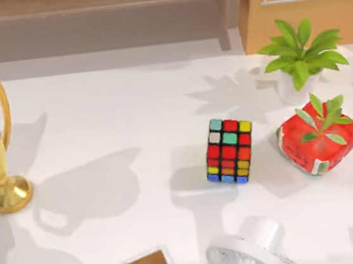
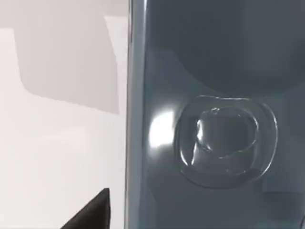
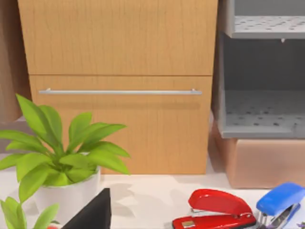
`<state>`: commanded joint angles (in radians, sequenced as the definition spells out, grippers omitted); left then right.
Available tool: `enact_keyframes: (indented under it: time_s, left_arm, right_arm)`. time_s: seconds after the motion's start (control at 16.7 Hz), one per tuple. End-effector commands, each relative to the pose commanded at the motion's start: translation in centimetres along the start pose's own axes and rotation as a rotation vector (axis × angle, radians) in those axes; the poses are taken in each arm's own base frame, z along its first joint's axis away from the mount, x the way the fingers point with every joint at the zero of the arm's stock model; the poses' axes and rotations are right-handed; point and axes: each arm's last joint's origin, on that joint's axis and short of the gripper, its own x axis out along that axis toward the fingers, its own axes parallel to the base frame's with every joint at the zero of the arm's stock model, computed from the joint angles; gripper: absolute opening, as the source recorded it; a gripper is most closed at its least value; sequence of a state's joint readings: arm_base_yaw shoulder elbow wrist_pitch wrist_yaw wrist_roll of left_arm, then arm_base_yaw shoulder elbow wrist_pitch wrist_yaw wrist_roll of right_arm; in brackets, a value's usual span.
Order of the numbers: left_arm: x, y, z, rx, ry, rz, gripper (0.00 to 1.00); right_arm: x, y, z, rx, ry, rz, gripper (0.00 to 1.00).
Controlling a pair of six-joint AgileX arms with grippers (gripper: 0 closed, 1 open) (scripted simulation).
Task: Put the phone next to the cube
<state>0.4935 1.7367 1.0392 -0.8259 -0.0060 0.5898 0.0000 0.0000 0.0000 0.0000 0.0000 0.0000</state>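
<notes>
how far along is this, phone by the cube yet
Not yet. The cube stands alone mid-table with bare table on its left and the red plant pot on its right. The left wrist view shows the phone right at the camera, its glossy face beside white tabletop, though a grip can't be confirmed. Still left: placing it beside the cube.

Not much robot to see tbh. Each wrist view has a matte black wedge: left end effector (image 2: 93, 212), right end effector (image 3: 93, 212). Plain, sharp-edged.
</notes>
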Motion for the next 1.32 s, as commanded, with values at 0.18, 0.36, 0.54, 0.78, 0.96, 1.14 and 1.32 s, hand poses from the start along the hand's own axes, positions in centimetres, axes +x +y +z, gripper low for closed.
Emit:
enact_keyframes:
  time_s: [0.18, 0.36, 0.54, 0.78, 0.96, 1.14, 1.32]
  left_arm:
    - [0.4, 0.8, 1.3, 0.047, 0.007, -0.027, 1.0]
    - [0.4, 0.8, 1.4, 0.053, 0.006, -0.029, 1.0]
    - [0.5, 0.7, 1.4, 0.053, 0.006, -0.027, 1.0]
    - [3.0, 0.8, 1.5, 0.053, 0.003, -0.026, 1.0]
    - [4.4, 0.7, 1.4, 0.053, 0.006, -0.029, 1.0]
    - [4.4, 0.7, 1.4, 0.053, 0.006, -0.029, 1.0]
    - [4.4, 0.7, 1.4, 0.053, 0.006, -0.029, 0.77]
  right_arm:
    - [0.0, 0.0, 0.0, 0.0, 0.0, 0.0, 1.0]
    - [0.0, 0.0, 0.0, 0.0, 0.0, 0.0, 1.0]
    - [0.0, 0.0, 0.0, 0.0, 0.0, 0.0, 1.0]
    - [0.0, 0.0, 0.0, 0.0, 0.0, 0.0, 1.0]
    - [0.0, 0.0, 0.0, 0.0, 0.0, 0.0, 1.0]
    - [0.0, 0.0, 0.0, 0.0, 0.0, 0.0, 1.0]
    - [0.0, 0.0, 0.0, 0.0, 0.0, 0.0, 1.0]
